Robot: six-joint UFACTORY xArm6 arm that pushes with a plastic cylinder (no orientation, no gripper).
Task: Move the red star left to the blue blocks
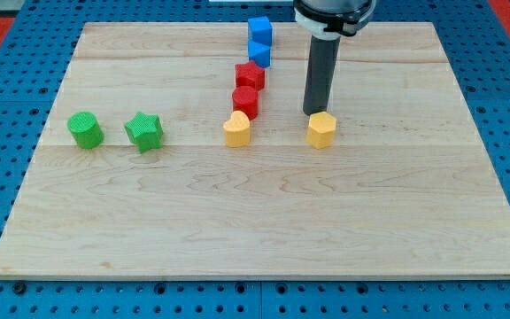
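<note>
The red star (250, 75) lies near the view's top centre, just below the two blue blocks: a blue cube (259, 31) and a smaller blue block (259, 55) touching it below. A red cylinder (245, 99) sits directly under the red star. My tip (312, 112) stands to the right of the red blocks, about 70 px from the star, just above a yellow hexagonal block (321, 130).
A yellow heart-like block (236, 129) sits below the red cylinder. A green cylinder (85, 130) and a green star (143, 132) lie at the view's left. The wooden board (264, 221) is bordered by a blue perforated surface.
</note>
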